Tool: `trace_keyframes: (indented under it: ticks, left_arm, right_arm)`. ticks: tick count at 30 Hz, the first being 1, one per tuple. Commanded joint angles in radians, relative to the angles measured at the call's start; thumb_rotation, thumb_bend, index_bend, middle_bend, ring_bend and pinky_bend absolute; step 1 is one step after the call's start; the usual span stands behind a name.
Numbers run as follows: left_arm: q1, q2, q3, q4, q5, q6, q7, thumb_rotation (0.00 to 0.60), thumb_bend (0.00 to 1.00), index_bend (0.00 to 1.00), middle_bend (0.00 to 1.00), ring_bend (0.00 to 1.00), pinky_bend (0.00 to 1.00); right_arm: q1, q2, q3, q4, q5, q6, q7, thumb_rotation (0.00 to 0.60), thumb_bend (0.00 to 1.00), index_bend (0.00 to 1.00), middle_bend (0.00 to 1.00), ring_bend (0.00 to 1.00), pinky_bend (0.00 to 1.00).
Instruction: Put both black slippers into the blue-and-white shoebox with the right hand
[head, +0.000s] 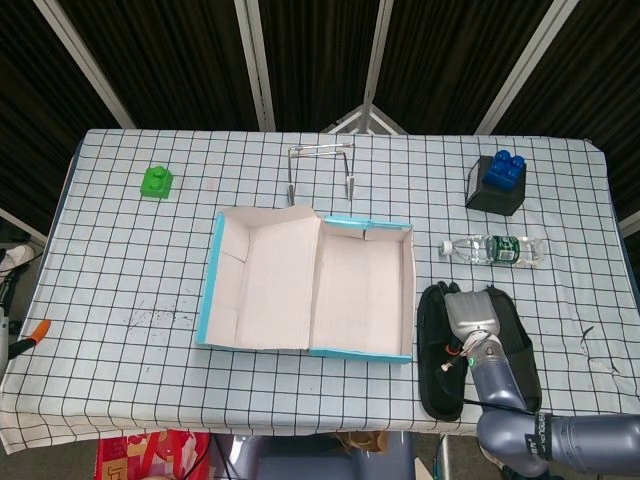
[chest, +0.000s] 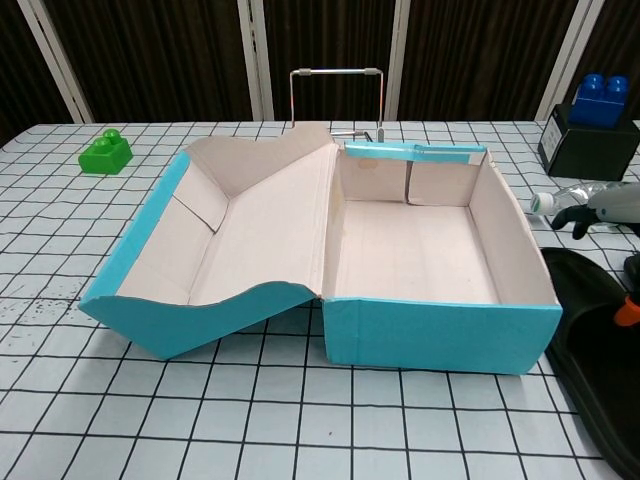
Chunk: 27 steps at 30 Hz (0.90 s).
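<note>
The blue-and-white shoebox (head: 360, 352) lies open at the table's middle, its lid (head: 262, 285) folded out to the left and nothing inside. Two black slippers lie side by side just right of it: one (head: 432, 372) against the box, the other (head: 524, 352) further right. My right hand (head: 472, 316) hovers low over them, mostly above the inner slipper's right side, fingers stretched away from me and holding nothing. In the chest view the hand (chest: 606, 204) reaches in from the right edge above the slipper (chest: 588, 335). Only a sliver of my left hand (head: 14, 340) shows at the left edge.
A water bottle (head: 495, 250) lies just behind the slippers. A blue block on a black box (head: 498, 180) stands at the back right, a green block (head: 156, 181) at the back left, a thin metal frame (head: 320, 165) behind the shoebox. The slippers lie close to the table's front edge.
</note>
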Motion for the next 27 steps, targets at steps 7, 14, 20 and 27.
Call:
trace_keyframes:
  ticks: [7, 14, 20, 27]
  left_arm:
    - [0.0, 0.005, 0.001, -0.009, -0.012, -0.011, 0.017, 0.6, 0.25, 0.19, 0.0, 0.0, 0.12]
    - [-0.001, 0.004, 0.003, -0.013, -0.013, -0.014, 0.027, 0.6, 0.25, 0.19, 0.0, 0.0, 0.12]
    - [-0.001, 0.007, 0.004, -0.018, -0.017, -0.019, 0.032, 0.6, 0.25, 0.19, 0.0, 0.0, 0.12]
    - [0.001, 0.009, 0.005, -0.022, -0.015, -0.016, 0.03, 0.6, 0.25, 0.19, 0.0, 0.0, 0.12]
  right_arm:
    - [-0.002, -0.031, -0.006, 0.063, 0.0, -0.033, -0.002, 0.6, 0.07, 0.07, 0.13, 1.0, 1.0]
    - [-0.001, -0.041, -0.01, 0.095, -0.014, -0.068, 0.001, 0.6, 0.07, 0.27, 0.23, 1.0, 1.0]
    - [0.003, -0.045, -0.013, 0.102, -0.004, -0.095, -0.001, 0.6, 0.18, 0.41, 0.35, 1.0, 1.0]
    - [-0.026, -0.055, -0.006, 0.123, -0.074, -0.079, 0.058, 0.6, 0.36, 0.54, 0.41, 1.0, 1.0]
